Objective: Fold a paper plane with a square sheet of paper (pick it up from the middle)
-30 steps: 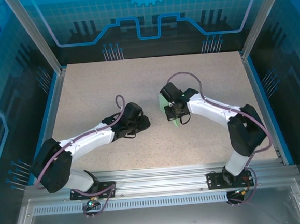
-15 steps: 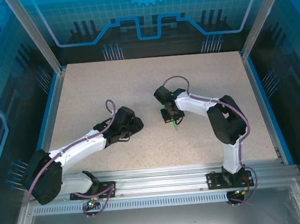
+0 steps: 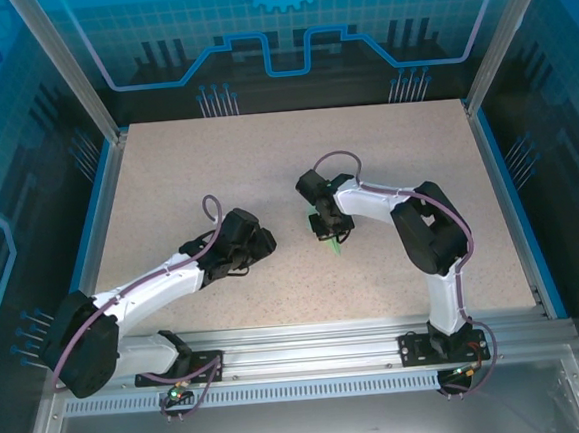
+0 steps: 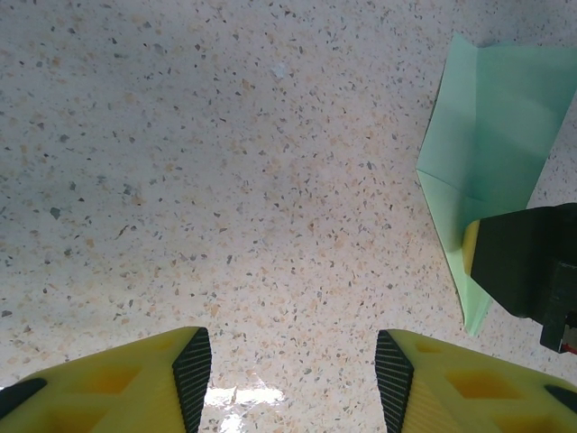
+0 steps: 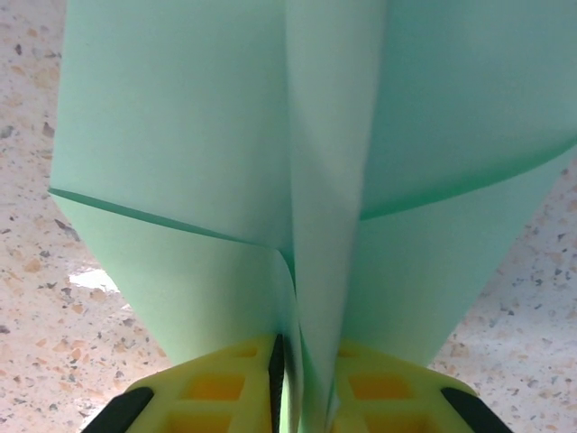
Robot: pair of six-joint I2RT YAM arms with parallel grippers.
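Pale mint-green folded paper plane [image 5: 180, 135]: near the middle of the speckled beige desk [image 3: 215, 162], under the tip of the right arm, with the centre fold upright between the yellow fingers [image 5: 216, 388] of the right hand [image 5: 305, 356].

Probably very light and limp. Thin paper, with layered wings bowing outward on either side of the fold. Likely easy to crush, tear or spring open under a hard squeeze, and quick to slide on the smooth desk. Best taken by the lengthwise centre fold, where the stacked layers add stiffness. Gentle pinch, no tugging at a single wing.

Right hand narrow, closed about that fold, with a thin dark slit beside the paper on one side. Firmness of the pinch hard to judge.

From the left wrist, plane [image 4: 496, 117] low against the desk, pointed end toward the bottom of the view, partly covered by a black-and-yellow finger of the right hand. Left hand [image 4: 293, 361] about half wide, empty, hovering over bare desk beside the plane, not touching.

From above, a small sliver of green [image 3: 334, 241] below the right hand [image 3: 327, 224], with the left hand [image 3: 259, 241] near but apart. Most of the plane masked there by the right wrist. Wing tips cut off in the right wrist view. Resting on the desk or slightly lifted: cannot tell.
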